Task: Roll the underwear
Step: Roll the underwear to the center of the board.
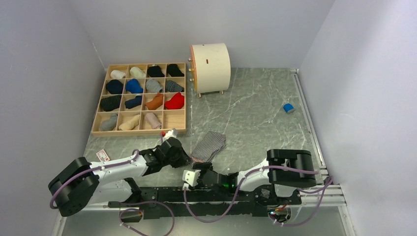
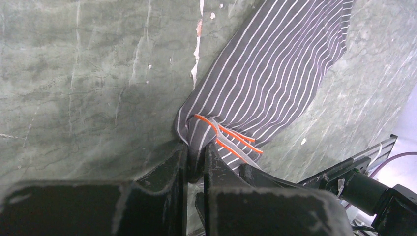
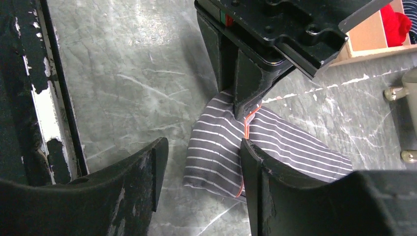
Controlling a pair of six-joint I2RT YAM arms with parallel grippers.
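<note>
Left claw (image 2: pixel 195 153) clamped tight on a bunched bit of hem of the grey striped underwear (image 2: pixel 275 73), with orange stitching puckered right at its tips. The rest of the garment fans out flat on the bench (image 2: pixel 83 73), ahead of that claw. Right claw (image 3: pixel 202 147) stands open, fingers well apart, hovering close beside the left claw's tips. One finger sits at the cloth's edge; contact unclear.

Risks, as I judge them:
- The pinch takes only a thin fold, so a pull may strip the hem free, or drag the whole piece along the bench instead of turning it into a roll.
- Both claws crowd one corner, so the right claw could knock the left as it closes.

Views:
- Left wrist shows the pinch itself.
- Right wrist shows the left claw from outside, plus its own spread jaws.
- Top view alone gives the garment's full outline, unrolled, and the wooden tray (image 1: pixel 140 132) beyond the left claw.
</note>
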